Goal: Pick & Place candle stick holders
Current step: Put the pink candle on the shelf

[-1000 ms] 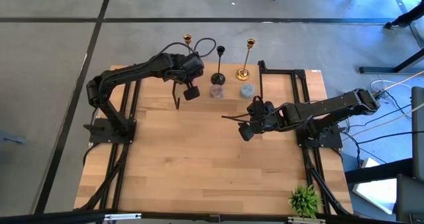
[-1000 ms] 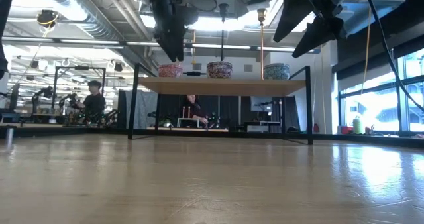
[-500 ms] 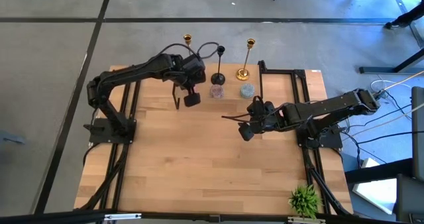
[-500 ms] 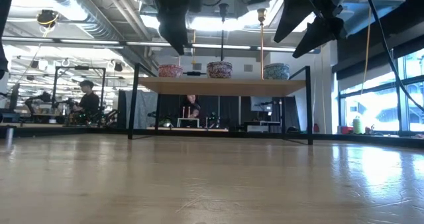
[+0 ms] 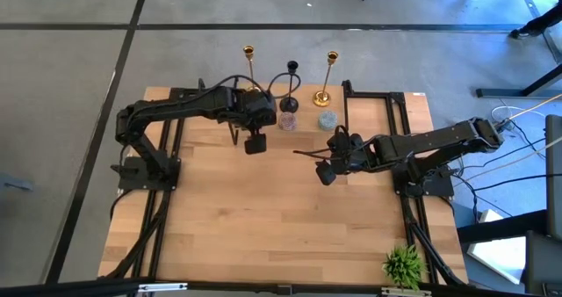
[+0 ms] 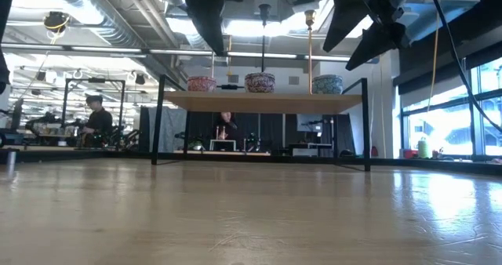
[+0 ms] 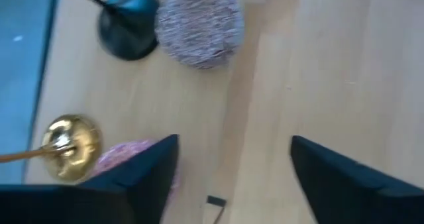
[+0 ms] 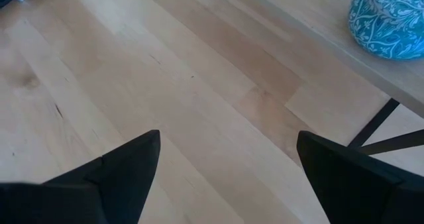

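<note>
The candle stick holders stand on a raised wooden shelf at the table's far edge. The low view shows the pink, purple and light blue squat holders in a row, with the gold and black sticks behind them. My left gripper hangs open above the shelf. The pink holder and a gold base lie beside one finger, and the purple holder and black base lie farther off. My right gripper waits open over bare wood near the light blue holder.
The shelf stands on black legs. A small green plant sits at the table's near right corner. Bare tabletop spreads in front of both arms. People show in the room beyond the table.
My left gripper has swung toward the table's near edge and slightly toward its right, away from the row of holders, staying high above the shelf. My right arm has kept still.
</note>
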